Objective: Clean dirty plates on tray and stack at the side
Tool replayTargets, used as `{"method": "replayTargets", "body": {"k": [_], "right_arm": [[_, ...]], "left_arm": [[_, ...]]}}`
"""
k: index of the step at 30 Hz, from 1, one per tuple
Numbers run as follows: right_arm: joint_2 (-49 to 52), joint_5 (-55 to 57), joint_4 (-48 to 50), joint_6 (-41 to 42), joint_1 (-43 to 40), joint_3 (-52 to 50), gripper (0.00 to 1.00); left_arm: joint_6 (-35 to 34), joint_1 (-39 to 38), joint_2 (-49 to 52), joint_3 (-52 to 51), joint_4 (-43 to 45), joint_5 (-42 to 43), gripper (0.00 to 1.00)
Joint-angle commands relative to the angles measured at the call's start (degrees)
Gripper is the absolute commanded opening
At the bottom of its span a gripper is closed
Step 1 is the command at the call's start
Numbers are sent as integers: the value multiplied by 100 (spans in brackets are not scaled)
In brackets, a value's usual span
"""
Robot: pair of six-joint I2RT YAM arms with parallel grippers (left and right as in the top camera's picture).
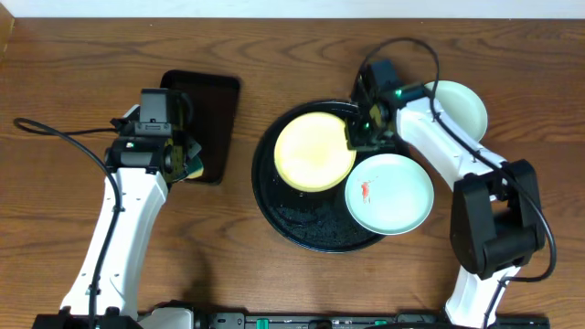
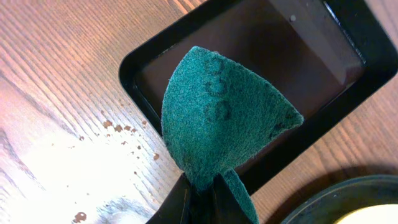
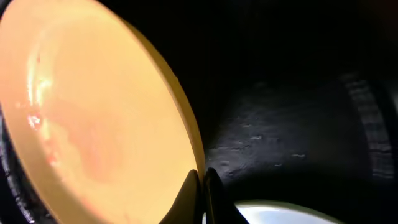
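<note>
Nearest on the bench [image 1: 274,292], in the round tray [image 1: 302,219], a mint plate [image 1: 388,193] bearing a red smear is seen, its edge overhanging the tray's rim. Beyond it, the yellow plate [image 1: 315,152] is clamped by its right rim in the right jaws, which are nearly closed upon it. Farther right, off the tray, a third plate [image 1: 460,108] is partly hidden by the right arm [image 1: 439,146]. At left, a green pad [image 2: 217,118] is pinched in the left jaws above the small tray [image 2: 280,50], with crumbs [image 2: 118,127] scattered beside it.

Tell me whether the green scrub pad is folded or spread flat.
Folded: the left gripper pinches the pad at its bottom, curling its sides together.
</note>
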Motion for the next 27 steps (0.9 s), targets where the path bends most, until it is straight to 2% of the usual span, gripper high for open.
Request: {"method": "replayTargets", "body": {"k": [1,7,13,21,24,27], "right_arm": [[-391,1071,-317,-356,74,579,1],[-739,3034,-728,-682,660,931,1],[-1027,4920,-737,-765,1600,931,1],[-1130,8126,-769,-769,2741,931,1],[-1132,8568,-811,-894,2949,931,1],[-1132,8520,-811,-1003,3021,931,1]], "left_arm": [[514,33,76,-33,37,136,7],[1241,33,98,-33,577,658,8],[1303,33,127,-33,713,684,8],[1338,33,319,-35,643,684,7],[1338,33,378,-35,634,686,8],[1338,33,400,-35,629,686,8]]}}
